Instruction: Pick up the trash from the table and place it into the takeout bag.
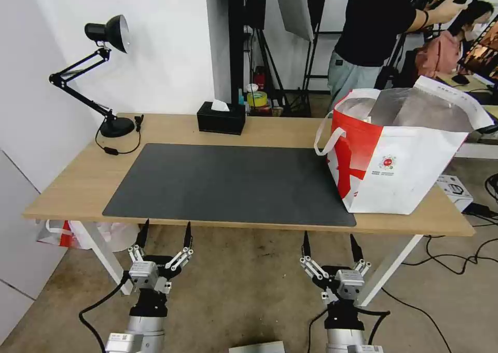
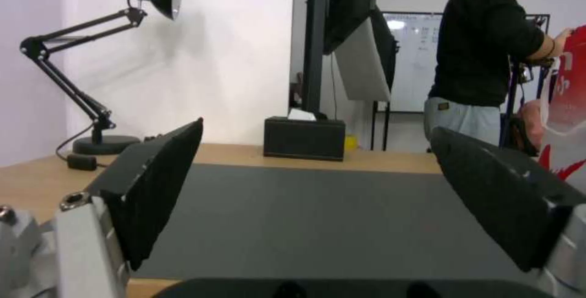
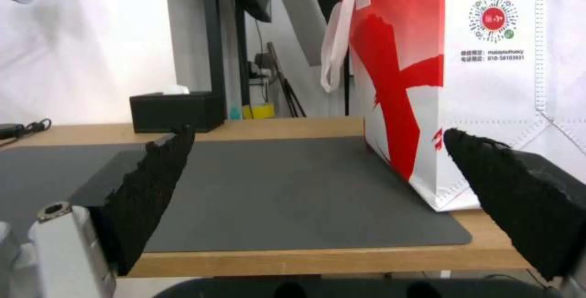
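Observation:
The takeout bag stands upright and open on the right end of the table, its foil lining showing; its red-and-white side rises beside the dark grey mat. The trash is out of view. My left gripper hangs open below the table's front edge, left of centre, with nothing between its fingers. Further right, below the same edge, my right gripper is open and empty too, its fingers level with the table's edge.
A black tissue box sits at the back edge of the table, a black desk lamp at the back left. A person stands behind the bag. Cables and a small box lie on the floor to the right.

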{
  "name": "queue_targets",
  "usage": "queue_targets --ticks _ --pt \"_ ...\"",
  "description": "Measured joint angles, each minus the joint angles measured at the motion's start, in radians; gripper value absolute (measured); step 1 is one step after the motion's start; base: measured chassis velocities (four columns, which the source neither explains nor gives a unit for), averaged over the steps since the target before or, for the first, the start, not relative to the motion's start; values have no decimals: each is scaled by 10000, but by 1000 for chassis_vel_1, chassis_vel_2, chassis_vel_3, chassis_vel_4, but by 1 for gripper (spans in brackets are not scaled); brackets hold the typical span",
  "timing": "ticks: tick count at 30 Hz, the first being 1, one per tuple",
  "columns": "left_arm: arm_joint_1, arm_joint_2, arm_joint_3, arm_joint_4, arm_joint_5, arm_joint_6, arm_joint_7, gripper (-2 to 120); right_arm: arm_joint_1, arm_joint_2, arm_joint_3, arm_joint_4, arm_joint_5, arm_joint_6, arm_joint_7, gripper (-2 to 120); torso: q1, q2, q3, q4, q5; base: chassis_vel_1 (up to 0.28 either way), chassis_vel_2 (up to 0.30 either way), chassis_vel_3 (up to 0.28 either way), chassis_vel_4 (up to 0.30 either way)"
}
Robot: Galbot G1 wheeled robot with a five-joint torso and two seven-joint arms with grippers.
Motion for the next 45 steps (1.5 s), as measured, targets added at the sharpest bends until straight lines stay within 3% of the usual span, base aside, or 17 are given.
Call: queue_targets --ticks 45 --pt "0 0 0 0 0 0 1 100 0 0 0 0 0 0 0 100 0 0 0 0 0 0 0 0 0"
